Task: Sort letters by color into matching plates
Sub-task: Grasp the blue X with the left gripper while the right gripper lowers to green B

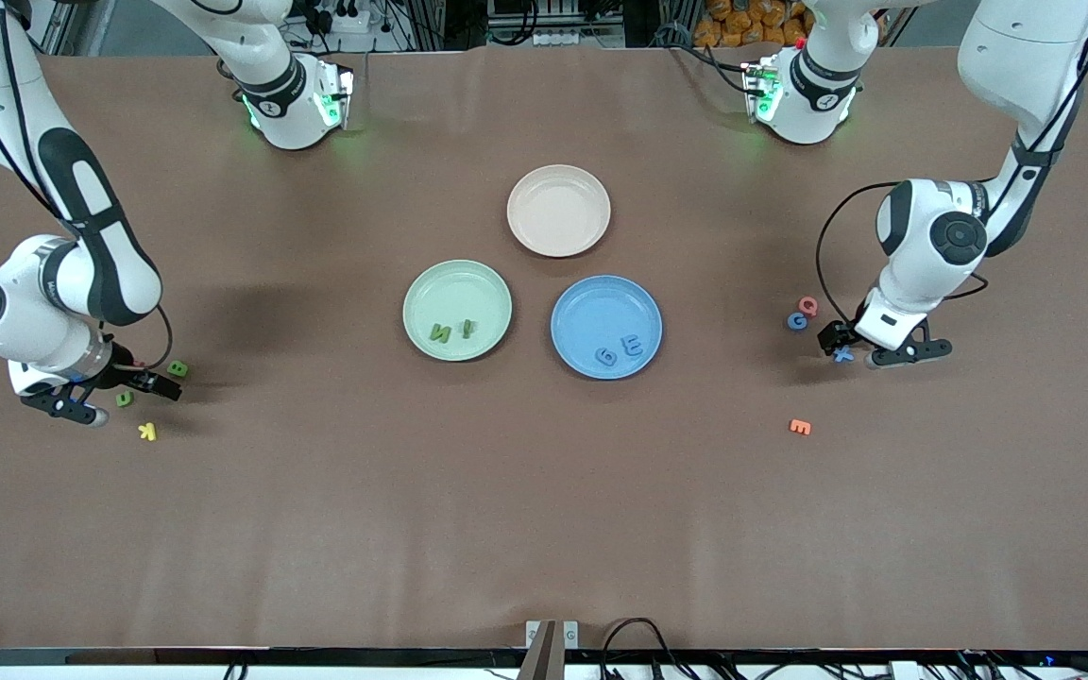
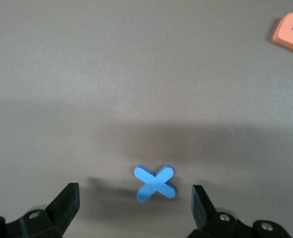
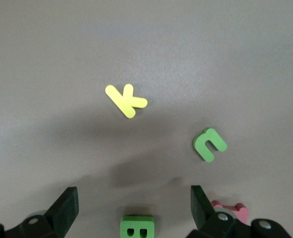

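2 grippers hang wide open, holding nothing: left gripper (image 2: pixel 134 206) over the blue X (image 2: pixel 155 183), right gripper (image 3: pixel 134 208) over the green B (image 3: pixel 137 226). An off-centre closing could flick either letter away; the pink letter (image 3: pixel 230 210) crowds one finger.

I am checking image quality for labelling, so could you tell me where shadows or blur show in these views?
Front view: sharp, with soft arm shadows on the table beside the right gripper. Left wrist view: a dark shadow band over the blue X, which looks slightly soft. Right wrist view: shadow near the green B; yellow K crisp.
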{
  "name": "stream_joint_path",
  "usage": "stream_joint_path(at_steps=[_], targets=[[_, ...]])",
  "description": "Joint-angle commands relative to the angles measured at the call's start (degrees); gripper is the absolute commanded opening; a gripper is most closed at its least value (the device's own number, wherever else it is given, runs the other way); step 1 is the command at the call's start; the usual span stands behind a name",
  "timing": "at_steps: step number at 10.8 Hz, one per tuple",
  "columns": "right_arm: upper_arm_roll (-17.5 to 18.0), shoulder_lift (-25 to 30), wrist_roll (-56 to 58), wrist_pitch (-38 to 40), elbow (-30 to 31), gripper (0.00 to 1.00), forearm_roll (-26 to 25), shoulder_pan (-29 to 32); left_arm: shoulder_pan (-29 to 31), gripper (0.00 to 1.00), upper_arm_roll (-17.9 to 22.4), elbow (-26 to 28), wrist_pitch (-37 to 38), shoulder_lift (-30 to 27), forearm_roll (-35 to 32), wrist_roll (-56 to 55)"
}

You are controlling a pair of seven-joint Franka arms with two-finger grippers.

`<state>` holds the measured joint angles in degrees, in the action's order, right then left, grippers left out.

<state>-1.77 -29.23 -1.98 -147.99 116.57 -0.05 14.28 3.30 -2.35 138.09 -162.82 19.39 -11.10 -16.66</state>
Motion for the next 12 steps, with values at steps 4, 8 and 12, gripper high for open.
stream_joint_path(at_steps=[4, 8, 12], targets=[[0.7, 2.3, -0.8, -4.4, 6.0, 1.00, -0.3, 0.9, 0.3, 0.86, 0.0, -3.2, 2.7, 2.0, 1.6, 4.2], [0.7, 3.6, -0.9, -6.1, 9.0, 1.00, -0.3, 0.7, 0.0, 0.80, -0.9, -3.5, 2.7, 2.6, 3.7, 4.1], [0.7, 3.5, -0.8, -6.6, 9.8, 1.00, -0.3, 0.4, 0.0, 0.39, -1.0, -4.0, 2.7, 3.0, 3.7, 4.1]])
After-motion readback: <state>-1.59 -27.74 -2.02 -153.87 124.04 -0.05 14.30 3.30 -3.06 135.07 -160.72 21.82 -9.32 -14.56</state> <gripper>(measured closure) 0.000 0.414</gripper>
